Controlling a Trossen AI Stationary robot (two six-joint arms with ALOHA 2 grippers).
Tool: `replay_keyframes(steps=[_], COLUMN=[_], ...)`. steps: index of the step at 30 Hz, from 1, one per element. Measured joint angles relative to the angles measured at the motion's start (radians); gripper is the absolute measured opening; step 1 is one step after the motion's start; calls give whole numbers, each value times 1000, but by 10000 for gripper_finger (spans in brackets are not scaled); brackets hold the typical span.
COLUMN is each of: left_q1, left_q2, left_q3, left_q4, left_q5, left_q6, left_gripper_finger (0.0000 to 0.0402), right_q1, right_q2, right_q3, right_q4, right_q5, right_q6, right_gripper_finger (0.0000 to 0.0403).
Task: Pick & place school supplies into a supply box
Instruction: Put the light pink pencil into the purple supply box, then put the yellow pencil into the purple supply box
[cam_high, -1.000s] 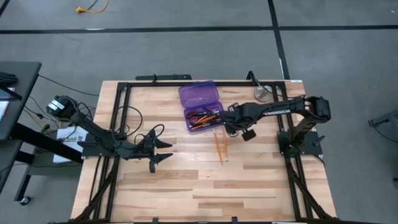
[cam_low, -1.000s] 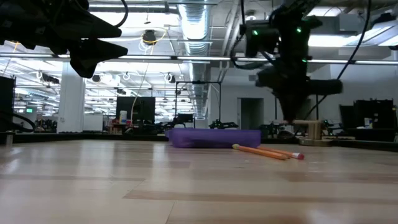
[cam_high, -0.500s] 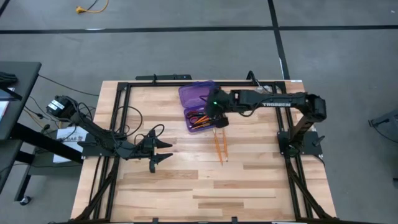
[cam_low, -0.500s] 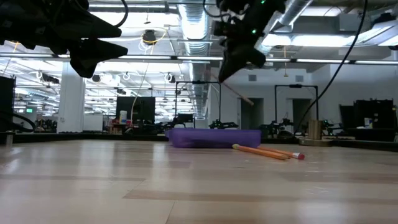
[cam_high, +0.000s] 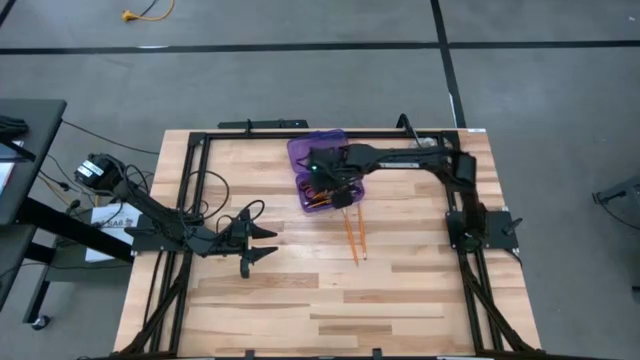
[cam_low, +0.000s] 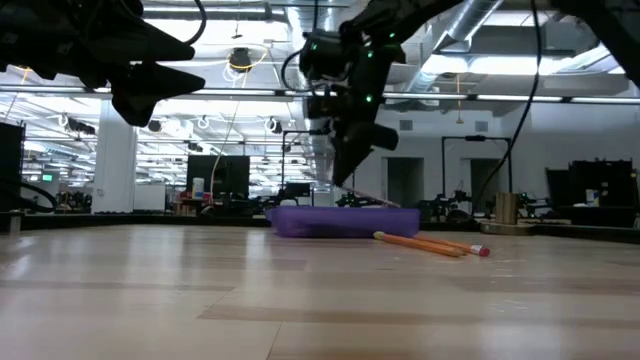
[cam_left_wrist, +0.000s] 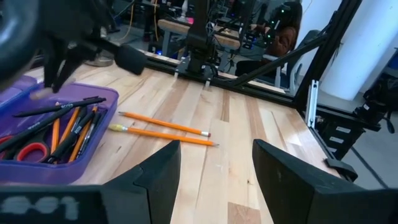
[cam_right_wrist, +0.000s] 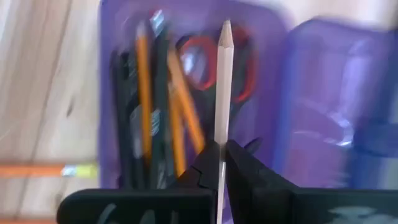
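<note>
Right gripper (cam_high: 340, 190): in the high view, reached across to the upper centre of the frame, directly above the supply box (cam_high: 312, 150). Fingers (cam_right_wrist: 245, 171) were pinched tight on a single pencil (cam_right_wrist: 222, 81), whose sharpened tip pointed out past the fingertips over the open tray. In the low view this gripper (cam_low: 345, 170) hung above the box (cam_low: 345, 220), apart from it, with the pencil slanting down toward it.

Supply box: translucent purple, lid hinged open and lying flat beside the tray, at upper centre of the high view. The tray held orange pencils, black pens and red-handled scissors (cam_right_wrist: 214, 62), all lying lengthwise; the left wrist view showed the same contents at the left of the frame, the scissors (cam_left_wrist: 28, 151) toward the lower left.

Loose pencils (cam_high: 354, 238): two orange ones lay on the bare table (cam_high: 300, 300) just below the box in the high view, nearly parallel and close together. In the low view they lay right of centre, in front of the box, one eraser end to the right, the other to the left.

Left gripper (cam_high: 262, 243): waited at centre left of the high view, well apart from the box, fingers (cam_left_wrist: 158, 180) partly open with nothing between them.
</note>
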Motion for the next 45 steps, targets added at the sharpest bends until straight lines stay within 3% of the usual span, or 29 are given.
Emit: replay_keyframes(steps=[8,20,23,27,29,32,35,39,45], left_q1=[0,0,0,0,0,1,1,1,1], left_q2=[0,0,0,0,0,0,0,0,0], left_q3=[0,0,0,0,0,0,0,0,0], left_q4=[3,-2,-2,-2,-2,-3,-2,-2,-2], left_q5=[0,0,0,-1,0,0,-2,-3,0], left_q6=[-14,-9,-7,-7,-7,-16,-13,-14,-25], left_gripper_finger=[188,188,188,188,188,188,188,188,188], right_q1=[0,8,17,24,18,-3,-7,17,33], right_q2=[88,49,32,-19,-54,-111,-147,-183,-190], right_q3=[60,65,96,154,169,166,124,-7,-193], right_q4=[-81,-78,-164,-297,-332,-403,-517,-510,-335], right_q5=[70,79,77,71,45,-78,-113,-112,-140], right_q6=[23,95,156,351,543,861,1039,1165,1266], right_gripper_finger=[19,85,94,97,97,97,97,97,97])
